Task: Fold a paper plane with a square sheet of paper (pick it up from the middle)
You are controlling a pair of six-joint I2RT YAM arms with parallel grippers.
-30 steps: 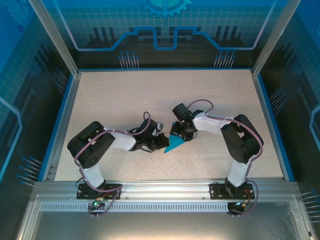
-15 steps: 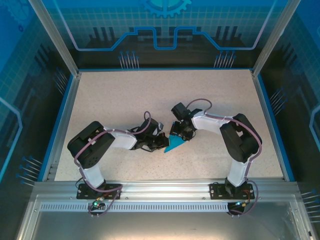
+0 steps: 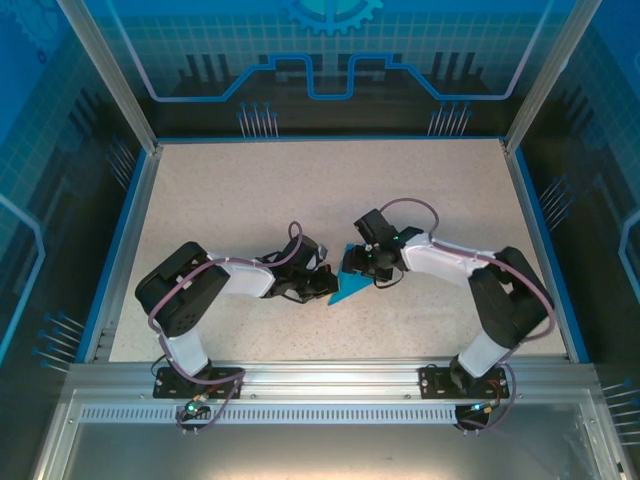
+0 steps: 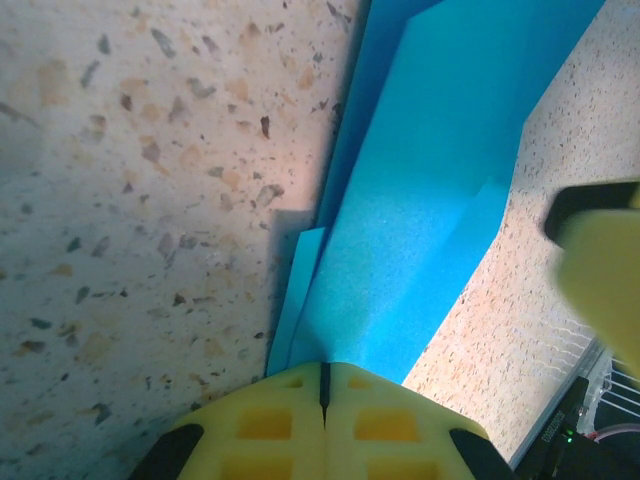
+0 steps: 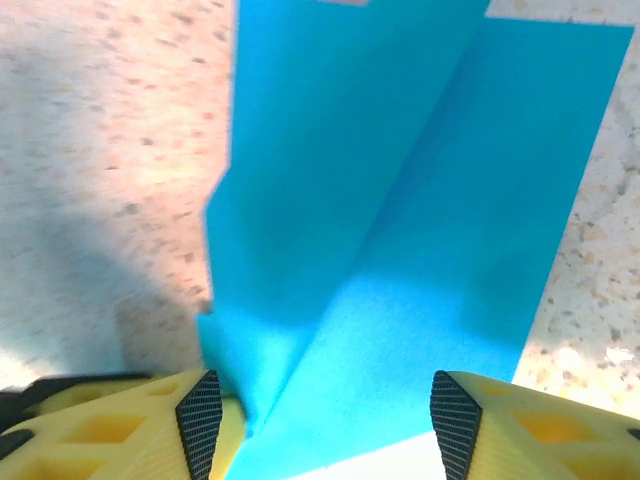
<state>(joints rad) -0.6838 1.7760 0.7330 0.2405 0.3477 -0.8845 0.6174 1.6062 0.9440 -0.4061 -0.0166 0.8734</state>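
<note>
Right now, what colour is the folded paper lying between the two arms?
The folded paper is plain teal-blue with no markings. It shows best in the right wrist view.

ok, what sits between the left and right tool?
The folded teal paper, in the top view: left tool shut on it, right tool open over it.

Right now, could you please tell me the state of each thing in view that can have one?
paper plane: partly folded, layers overlapping, a lengthwise crease showing, pinched at one end.
left gripper: shut on the paper plane's edge.
right gripper: open, one finger on either side of the paper plane.
</note>
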